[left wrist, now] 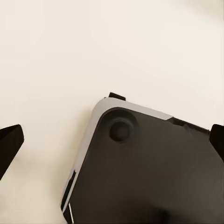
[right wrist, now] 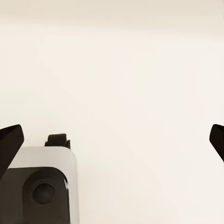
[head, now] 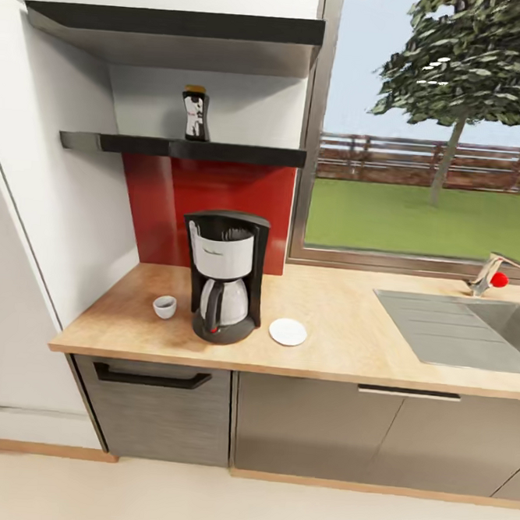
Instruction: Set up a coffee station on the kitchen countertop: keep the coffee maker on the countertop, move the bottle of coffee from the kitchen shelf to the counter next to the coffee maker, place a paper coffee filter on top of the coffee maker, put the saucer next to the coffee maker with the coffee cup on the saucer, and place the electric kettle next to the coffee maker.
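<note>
The coffee maker (head: 223, 277) stands upright on the kitchen countertop (head: 348, 329), near its left end. The white coffee cup (head: 164, 306) sits on the wood just left of the machine. The white saucer (head: 288, 332) lies bare on the machine's right. The bottle of coffee (head: 195, 114) stands on the black kitchen shelf (head: 237, 153) above them. The paper coffee filter and electric kettle are out of view. My left gripper (left wrist: 112, 142) and right gripper (right wrist: 112, 140) both hang open over pale floor, with nothing between their fingers.
A steel sink (head: 458, 326) and a faucet (head: 489, 274) take up the counter's right end, below a window. A second black shelf (head: 177, 23) hangs above the first. A white wall panel (head: 24, 273) closes off the left. Part of my dark base (left wrist: 154, 172) lies below the left gripper.
</note>
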`<state>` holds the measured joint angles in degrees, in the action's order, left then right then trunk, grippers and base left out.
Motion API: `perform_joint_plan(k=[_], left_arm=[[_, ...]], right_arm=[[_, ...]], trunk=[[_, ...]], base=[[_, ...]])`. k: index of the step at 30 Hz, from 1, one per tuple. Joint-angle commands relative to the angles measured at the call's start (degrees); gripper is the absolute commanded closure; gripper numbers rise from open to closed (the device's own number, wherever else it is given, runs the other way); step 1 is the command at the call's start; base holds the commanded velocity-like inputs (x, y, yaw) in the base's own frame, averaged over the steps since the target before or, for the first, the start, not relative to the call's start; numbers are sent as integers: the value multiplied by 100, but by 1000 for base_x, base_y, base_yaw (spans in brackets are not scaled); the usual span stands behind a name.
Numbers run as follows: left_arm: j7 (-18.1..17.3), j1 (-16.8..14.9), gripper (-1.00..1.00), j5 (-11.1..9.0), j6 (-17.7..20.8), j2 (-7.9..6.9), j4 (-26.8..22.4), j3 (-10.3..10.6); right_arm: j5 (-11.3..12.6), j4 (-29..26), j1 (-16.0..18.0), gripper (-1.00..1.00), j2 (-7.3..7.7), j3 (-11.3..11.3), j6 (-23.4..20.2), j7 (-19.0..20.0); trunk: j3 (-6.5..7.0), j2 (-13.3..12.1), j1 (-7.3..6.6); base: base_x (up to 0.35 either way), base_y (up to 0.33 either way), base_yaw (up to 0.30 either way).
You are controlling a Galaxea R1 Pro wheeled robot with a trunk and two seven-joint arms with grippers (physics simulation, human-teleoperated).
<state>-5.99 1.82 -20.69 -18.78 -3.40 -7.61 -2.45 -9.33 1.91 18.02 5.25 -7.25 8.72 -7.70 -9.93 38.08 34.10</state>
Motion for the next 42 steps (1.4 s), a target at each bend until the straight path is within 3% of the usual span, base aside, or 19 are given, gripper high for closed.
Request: perform_joint_plan(k=[1, 8, 25, 42], left_arm=[[-52, 0, -100, -58, 2, -8, -5, -24], [-52, 1, -100, -221, 5, -51, -4, -17], [-52, 2, -100, -220, -115, -38, 6, 12], [-52, 2, -100, -207, -193, -21, 22, 68]], right_arm=[[-60, 20, 9, -100, 3, -48, 33, -25], [-59, 19, 9, -100, 15, -48, 71, -30], [-43, 20, 9, -100, 10, -48, 87, -25], [-43, 20, 9, -100, -15, -48, 94, -30]], trunk=[[-14, 8, 3], [-40, 8, 3], [-43, 8, 3], [-43, 8, 3]], base=[[132, 286, 226], [139, 305, 143], [136, 316, 17], [112, 323, 261]])
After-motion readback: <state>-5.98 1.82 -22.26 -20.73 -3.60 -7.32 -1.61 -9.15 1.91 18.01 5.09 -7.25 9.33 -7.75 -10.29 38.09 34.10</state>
